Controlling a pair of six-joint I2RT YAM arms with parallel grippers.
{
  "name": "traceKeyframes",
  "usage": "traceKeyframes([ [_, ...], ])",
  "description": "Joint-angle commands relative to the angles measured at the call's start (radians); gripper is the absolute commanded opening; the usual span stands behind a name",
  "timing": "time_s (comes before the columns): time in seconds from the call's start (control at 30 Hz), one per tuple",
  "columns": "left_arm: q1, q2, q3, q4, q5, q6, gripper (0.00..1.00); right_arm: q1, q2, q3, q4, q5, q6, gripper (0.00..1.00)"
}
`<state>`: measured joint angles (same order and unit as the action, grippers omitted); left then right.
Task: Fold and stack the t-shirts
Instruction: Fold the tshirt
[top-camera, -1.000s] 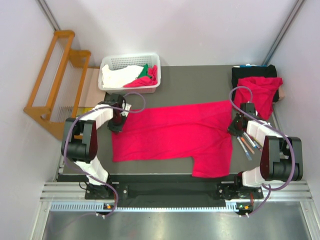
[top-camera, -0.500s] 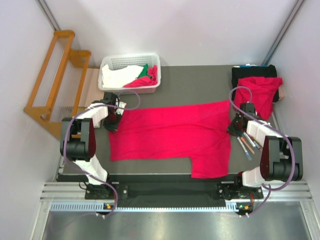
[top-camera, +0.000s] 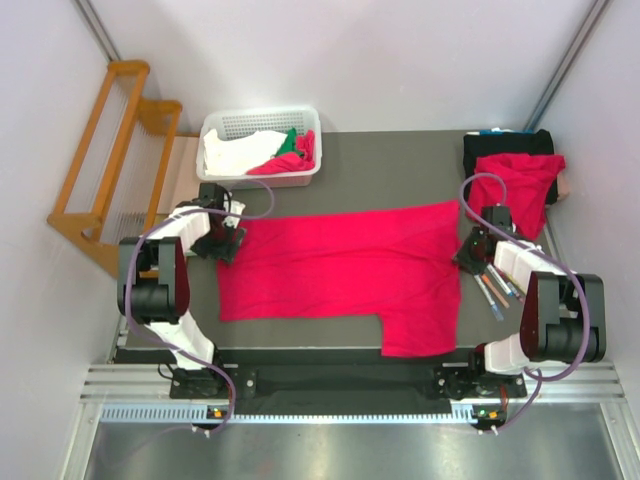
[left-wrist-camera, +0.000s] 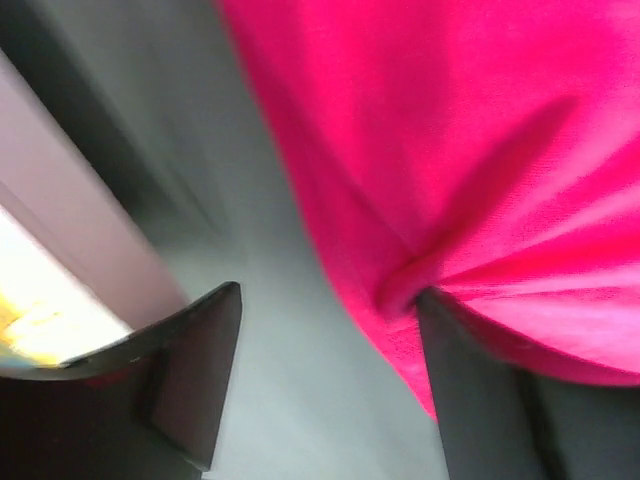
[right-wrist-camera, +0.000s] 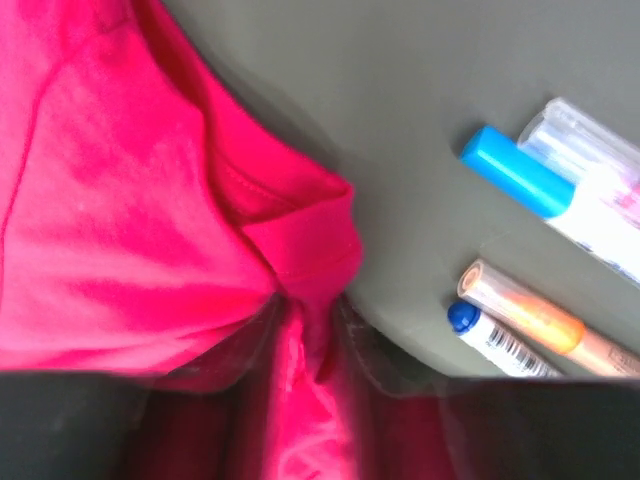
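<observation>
Moved: left gripper (top-camera: 228, 243) is backing leftward, jaws spreading wide, t-shirt (top-camera: 350, 265) edge brushing one finger.
Right side: right gripper (right-wrist-camera: 310, 322) is opening, letting go of a t-shirt fold.
T-shirt: is lying spread flat between both grippers.
Pens (right-wrist-camera: 530, 325): are lying just beside right gripper.

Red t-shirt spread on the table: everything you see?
The spread t-shirt is plain crimson soft cloth, lying flat and slightly wrinkled across the table, one sleeve toward the near edge. The right end effector is releasing its right edge; the left end effector stands open at its left edge.
</observation>
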<state>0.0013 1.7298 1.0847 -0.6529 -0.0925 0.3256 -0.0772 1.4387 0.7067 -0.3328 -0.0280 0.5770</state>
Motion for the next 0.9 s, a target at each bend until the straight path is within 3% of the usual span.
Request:
traceKeyframes([
  [0.0, 0.016, -0.053, 0.017, -0.011, -0.015, 0.018, 0.82, -0.019, -0.021, 0.023, -0.005, 0.031, -0.009, 0.54],
  [0.03, 0.017, -0.061, 0.039, -0.027, -0.001, 0.012, 0.84, -0.019, -0.029, 0.02, -0.006, 0.031, -0.008, 0.8],
  [0.1, 0.017, -0.087, 0.06, -0.068, 0.037, -0.003, 0.86, -0.019, -0.052, 0.014, -0.008, 0.031, -0.009, 0.97],
  [0.13, 0.017, -0.096, 0.079, -0.079, 0.052, -0.01, 0.86, -0.019, -0.063, 0.013, -0.012, 0.031, -0.008, 1.0],
  [0.33, 0.002, -0.205, 0.104, -0.154, 0.144, -0.02, 0.87, -0.019, -0.164, 0.028, -0.07, 0.071, -0.016, 1.0],
  [0.57, -0.043, -0.367, -0.057, -0.143, 0.259, 0.072, 0.87, 0.039, -0.313, -0.016, -0.167, 0.03, -0.025, 1.0],
  [0.73, -0.049, -0.424, -0.225, -0.169, 0.295, 0.167, 0.87, 0.31, -0.389, -0.096, -0.231, 0.003, 0.049, 1.0],
  [0.87, -0.049, -0.475, -0.293, -0.183, 0.309, 0.202, 0.87, 0.437, -0.425, -0.167, -0.255, -0.012, 0.136, 1.0],
])
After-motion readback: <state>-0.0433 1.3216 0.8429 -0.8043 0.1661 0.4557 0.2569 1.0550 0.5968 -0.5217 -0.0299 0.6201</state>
